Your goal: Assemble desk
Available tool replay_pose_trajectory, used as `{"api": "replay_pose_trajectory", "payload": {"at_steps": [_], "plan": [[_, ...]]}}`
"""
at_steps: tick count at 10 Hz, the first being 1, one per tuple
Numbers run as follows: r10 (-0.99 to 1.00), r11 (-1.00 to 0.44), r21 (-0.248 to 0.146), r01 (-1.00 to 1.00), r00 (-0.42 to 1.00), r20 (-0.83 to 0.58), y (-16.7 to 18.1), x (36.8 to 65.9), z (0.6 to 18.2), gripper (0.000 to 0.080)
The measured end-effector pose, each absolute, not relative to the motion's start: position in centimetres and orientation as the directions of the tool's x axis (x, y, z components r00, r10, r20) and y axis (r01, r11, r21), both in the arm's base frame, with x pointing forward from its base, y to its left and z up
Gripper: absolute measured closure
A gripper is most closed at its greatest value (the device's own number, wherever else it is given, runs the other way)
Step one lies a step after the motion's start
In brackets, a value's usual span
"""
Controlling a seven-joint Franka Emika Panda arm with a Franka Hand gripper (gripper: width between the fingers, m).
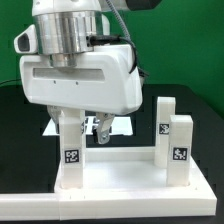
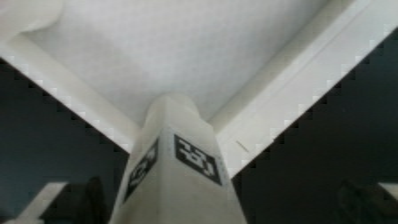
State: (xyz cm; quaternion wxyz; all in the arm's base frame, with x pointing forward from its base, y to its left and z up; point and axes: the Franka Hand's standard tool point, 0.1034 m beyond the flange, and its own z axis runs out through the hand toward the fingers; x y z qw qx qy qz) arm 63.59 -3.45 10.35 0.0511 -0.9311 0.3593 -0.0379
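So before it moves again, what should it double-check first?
1. Hand released: ok. In the wrist view, dark gaps separate its fingers from the tagged leg.
2. Tagged leg upright on the panel: ok.
3. Rear leg and front leg on the exterior view's right standing upright: ok.
4. Fourth leg in place: cannot tell, none is in view.
5. Tagged leg seated fully in its socket: cannot tell, the joint is not clear.
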Motion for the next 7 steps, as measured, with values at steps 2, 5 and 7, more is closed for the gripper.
{"api": "replay_pose_trajectory", "payload": {"at_steps": [2, 5, 7], "plan": [[-0.53, -0.846, -0.111, -0.522, 0.846, 0.056, -3.62, 63.58, 10.33, 0.015], [-0.052, -0.998, -0.033, -0.05, 0.994, 0.096, -4.25, 63.51, 10.35, 0.015], [-0.021, -0.999, -0.031, -0.018, 0.995, 0.097, -4.35, 63.49, 10.33, 0.0174]]}}
